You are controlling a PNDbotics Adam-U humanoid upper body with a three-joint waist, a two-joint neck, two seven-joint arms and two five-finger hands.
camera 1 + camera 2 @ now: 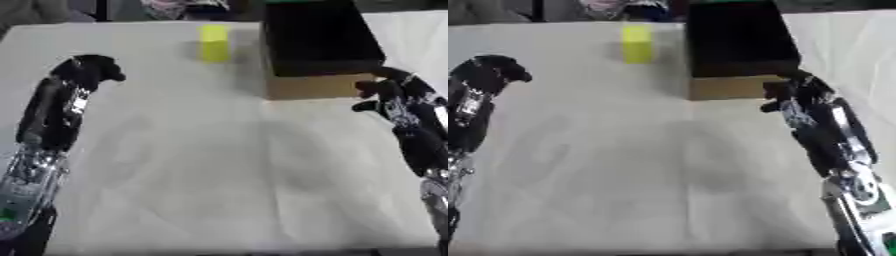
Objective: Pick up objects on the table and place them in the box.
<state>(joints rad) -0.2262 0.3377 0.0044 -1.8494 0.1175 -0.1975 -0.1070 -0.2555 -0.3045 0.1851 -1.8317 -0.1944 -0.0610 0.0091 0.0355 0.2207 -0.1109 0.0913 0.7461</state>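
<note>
White-covered desk (219,165). Yellow block (213,43) stands upright at the far side, just left of the cardboard box (317,86), not yet picked up. Box interior is dark, contents can't be told. Left hand (92,70) hangs curled at the left, holding nothing. Right hand (389,92) sits near the box's front corner, fingers bent, empty. Block still to go in.

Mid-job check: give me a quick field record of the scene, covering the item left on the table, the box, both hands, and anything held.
item left: yellow block, upright on the table, far side
box: open cardboard box, dark inside, just right of the block, apart from it
left hand: fingers curled, holding nothing, over the table's left side
right hand: by the box's near right corner, fingers curled, nothing seen in it
box contents: cannot tell
</note>
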